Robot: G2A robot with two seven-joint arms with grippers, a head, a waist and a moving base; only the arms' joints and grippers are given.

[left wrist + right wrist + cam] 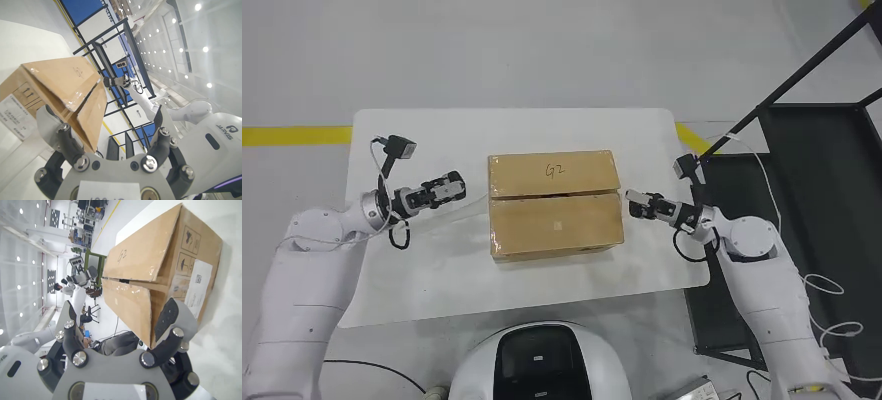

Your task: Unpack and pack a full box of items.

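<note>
Closed cardboard box mid-surface; left gripper and right gripper just beside its ends, fingers spread.

The box is sitting in the middle of the table, with its two top flaps lying down and meeting along the middle. The left gripper is hanging near the box's left end. The right gripper is hanging just beside its right end. A rack is standing right of the table.
</note>
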